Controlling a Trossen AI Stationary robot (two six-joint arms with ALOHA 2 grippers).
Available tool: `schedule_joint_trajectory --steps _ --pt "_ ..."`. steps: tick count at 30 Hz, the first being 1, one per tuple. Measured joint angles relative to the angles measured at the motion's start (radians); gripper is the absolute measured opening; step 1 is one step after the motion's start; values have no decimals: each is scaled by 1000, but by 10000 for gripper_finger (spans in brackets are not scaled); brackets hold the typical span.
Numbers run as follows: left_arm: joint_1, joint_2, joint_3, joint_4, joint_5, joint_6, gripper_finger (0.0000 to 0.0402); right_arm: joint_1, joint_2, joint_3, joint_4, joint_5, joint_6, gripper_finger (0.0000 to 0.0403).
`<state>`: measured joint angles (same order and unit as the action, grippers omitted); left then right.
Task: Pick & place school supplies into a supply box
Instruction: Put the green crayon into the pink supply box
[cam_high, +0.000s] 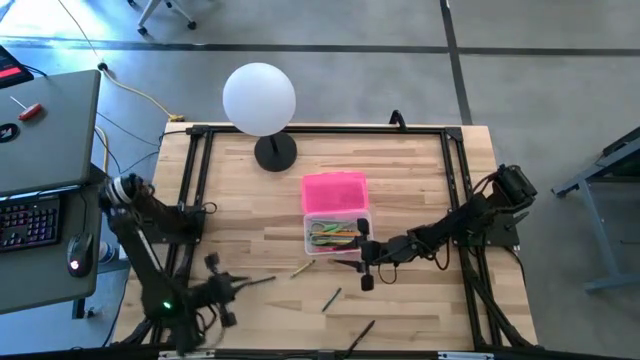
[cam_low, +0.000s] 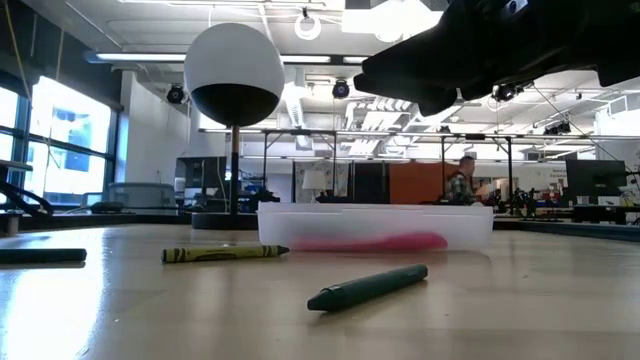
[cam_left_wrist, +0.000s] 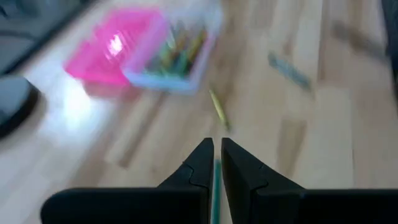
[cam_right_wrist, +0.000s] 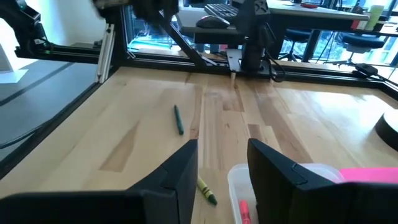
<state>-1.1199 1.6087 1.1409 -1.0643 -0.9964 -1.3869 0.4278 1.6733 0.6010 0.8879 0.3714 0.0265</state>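
Observation:
The supply box (cam_high: 337, 234) is a clear tray holding several coloured pens. Its pink lid (cam_high: 334, 192) lies open on the far side, next to the white globe lamp (cam_high: 259, 98). A yellow crayon (cam_high: 303, 269), a green crayon (cam_high: 331, 298) and a dark pencil (cam_high: 360, 330) lie flat on the table. My left gripper (cam_left_wrist: 217, 155) is near the table's near-left corner, part open and empty above a thin green pencil. My right gripper (cam_right_wrist: 222, 163) hangs open just off the box's near right corner (cam_right_wrist: 249, 182), touching nothing. My left gripper holds nothing between its two fingers. The pencil lies on the table, seen through the narrow gap between them.
The lamp's dark base (cam_high: 275, 152) stands on the far side of the table, behind the lid. A black rail frame (cam_high: 320, 130) runs around the table edge. Bare wood lies between the left gripper and the box. In the low view a dark stick (cam_low: 40, 256) lies at table height on the left.

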Motion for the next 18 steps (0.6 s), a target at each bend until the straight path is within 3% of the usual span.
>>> schedule_joint_trajectory --steps 3,6,12,15,18 --pt "-47 -102 -141 40 -104 -138 62 -3 0 0 0 0 0 119" --pt "-63 -185 -351 302 -85 -188 62 -9 0 0 0 0 2 119" --pt "-44 -225 -656 1011 -88 241 62 -9 0 0 2 5 2 119" --pt "10 -225 -719 1193 -41 368 62 -9 0 0 5 5 2 119" --pt "89 -226 -728 1245 48 402 62 -10 0 0 7 5 1 119"
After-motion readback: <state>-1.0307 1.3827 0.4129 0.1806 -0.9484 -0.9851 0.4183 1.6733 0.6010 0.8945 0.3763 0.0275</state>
